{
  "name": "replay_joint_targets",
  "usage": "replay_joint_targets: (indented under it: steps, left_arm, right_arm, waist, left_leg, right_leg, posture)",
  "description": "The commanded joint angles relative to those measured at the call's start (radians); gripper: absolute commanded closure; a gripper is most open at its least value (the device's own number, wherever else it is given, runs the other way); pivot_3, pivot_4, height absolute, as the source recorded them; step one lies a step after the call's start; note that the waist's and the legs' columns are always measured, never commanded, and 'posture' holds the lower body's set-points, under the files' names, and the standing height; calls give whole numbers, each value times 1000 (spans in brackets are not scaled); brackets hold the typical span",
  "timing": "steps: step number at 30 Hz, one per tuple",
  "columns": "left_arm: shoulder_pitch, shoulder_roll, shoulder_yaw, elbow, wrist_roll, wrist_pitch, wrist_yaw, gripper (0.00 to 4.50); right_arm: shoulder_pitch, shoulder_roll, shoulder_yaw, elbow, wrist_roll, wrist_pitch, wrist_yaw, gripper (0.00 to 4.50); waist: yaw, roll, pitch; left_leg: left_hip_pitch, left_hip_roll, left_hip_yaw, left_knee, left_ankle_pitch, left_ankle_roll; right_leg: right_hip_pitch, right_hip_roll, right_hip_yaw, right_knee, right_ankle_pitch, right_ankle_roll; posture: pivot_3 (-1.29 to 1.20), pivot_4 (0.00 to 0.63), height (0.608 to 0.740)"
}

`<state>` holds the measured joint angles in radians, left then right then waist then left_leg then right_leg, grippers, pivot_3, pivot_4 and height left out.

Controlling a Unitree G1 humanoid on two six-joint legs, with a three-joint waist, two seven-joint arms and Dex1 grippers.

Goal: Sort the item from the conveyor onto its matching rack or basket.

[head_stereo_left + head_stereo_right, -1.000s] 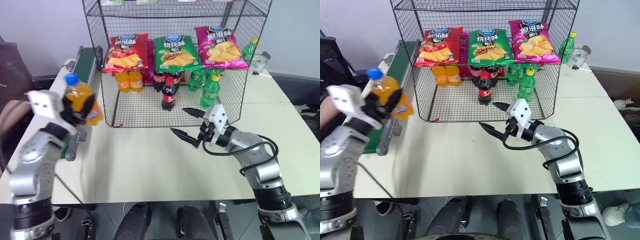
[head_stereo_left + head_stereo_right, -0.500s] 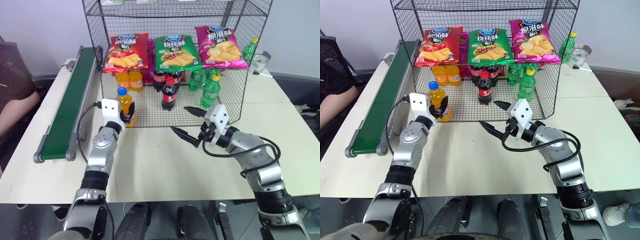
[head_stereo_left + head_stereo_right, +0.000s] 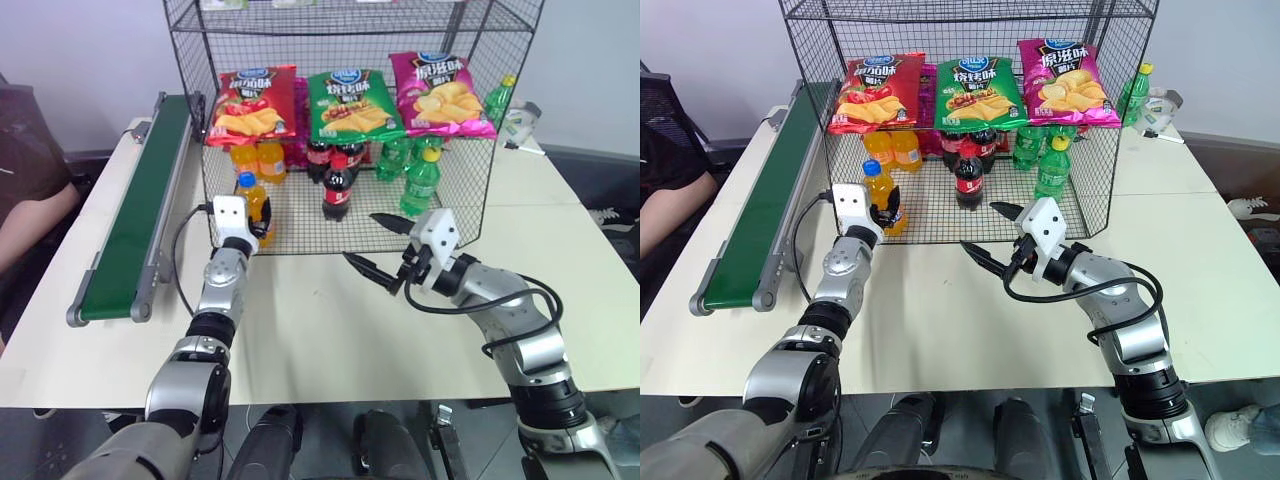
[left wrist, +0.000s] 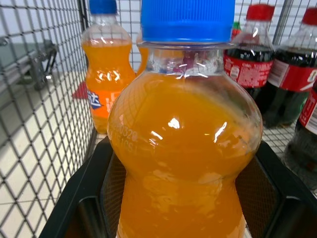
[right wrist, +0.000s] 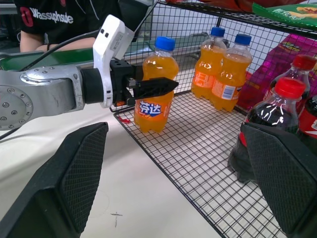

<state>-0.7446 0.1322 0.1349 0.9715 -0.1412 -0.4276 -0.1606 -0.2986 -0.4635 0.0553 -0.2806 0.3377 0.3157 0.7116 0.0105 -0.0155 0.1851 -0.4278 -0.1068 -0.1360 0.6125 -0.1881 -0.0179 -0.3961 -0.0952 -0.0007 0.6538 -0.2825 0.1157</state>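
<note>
Gripping the orange bottle [image 3: 250, 205] upright, the left gripper [image 5: 148, 88] has its fingers clamped on the bottle's body, which stands on the front left edge of the rack [image 3: 300, 225] floor, just inside the open front. Two more orange bottles [image 3: 257, 160] stand farther back in the rack, with cola bottles [image 3: 337, 185] and green bottles [image 3: 418, 180] to their right; chip bags [image 3: 350, 103] hang above them. The right gripper [image 3: 376, 248] hovers over the table [image 3: 330, 320] before the rack, fingers spread and empty. The conveyor [image 3: 135, 210] lies along the table's left side, bare.
</note>
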Motion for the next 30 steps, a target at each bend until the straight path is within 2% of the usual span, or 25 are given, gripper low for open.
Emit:
replay_joint_targets:
  steps: [1, 2, 3, 4, 5, 11, 22, 25, 30]
  left_arm:
    - [-35, -5, 23, -11, -20, -49, -32, 1814]
    - [-35, -4, 25, -9, -16, -52, -28, 938]
    - [-29, 1, 23, -12, -8, -58, -26, 704]
    - [-25, 3, 22, -14, -2, -62, -25, 227]
    - [-21, 5, 23, -19, -1, -64, -27, 59]
    - [80, 2, 30, -214, -50, -26, -89, 59]
    - [330, 65, 18, -796, -98, 341, -95, 59]
    - [384, 125, 16, -948, -133, 475, -138, 59]
    - [509, 310, 73, -1154, -263, 702, -287, 59]
  right_arm:
    - [-5, -3, -16, -58, 12, -9, -3, 0]
    - [-5, -3, -16, -59, 12, -8, -3, 0]
    - [-5, -3, -15, -58, 12, -7, -3, 0]
    - [-6, -3, -15, -58, 12, -7, -2, 0]
    - [-5, -3, -15, -59, 12, -5, -2, 0]
    - [1, -4, -15, -69, 14, 2, -4, 0]
    - [4, -6, -15, -68, 19, 10, 7, 0]
    - [2, -9, -19, -68, 20, 11, 10, 0]
    - [8, -34, -43, -58, 23, 10, 23, 0]
  waist:
    - [0, 0, 0]
    - [0, 0, 0]
    - [1, 0, 0]
    - [1, 0, 0]
    - [0, 0, 0]
    - [-3, 0, 0]
    - [-4, 0, 0]
    - [-2, 0, 0]
    - [-9, 1, 0]
  left_leg:
    - [0, 0, 0, 0, 0, 0]
    - [0, 0, 0, 0, 0, 0]
    - [0, 0, 0, 0, 0, 0]
    - [0, 0, 0, 0, 0, 0]
    - [0, 0, 0, 0, 0, 0]
    - [0, 0, 0, 0, 0, 0]
    - [1, 0, 0, 0, 0, 0]
    - [1, 0, 0, 0, 0, 0]
    - [1, 1, 0, 0, 0, 0]
  right_leg:
    - [0, 0, 0, 0, 0, 0]
    - [0, 0, 0, 0, 0, 0]
    - [0, 0, 0, 0, 0, 0]
    - [0, 0, 0, 0, 0, 0]
    - [0, 0, 0, 0, 0, 0]
    - [0, 0, 0, 1, 0, 0]
    - [0, 0, 1, 1, 0, 0]
    - [0, 0, 1, 1, 0, 0]
    - [0, 0, 1, 1, 0, -1]
  posture:
    - [0, 150, 740]
    - [0, 150, 740]
    - [0, 150, 740]
    - [0, 150, 740]
    - [0, 150, 740]
    - [0, 150, 740]
    - [0, 150, 740]
    - [0, 150, 740]
    - [0, 150, 740]
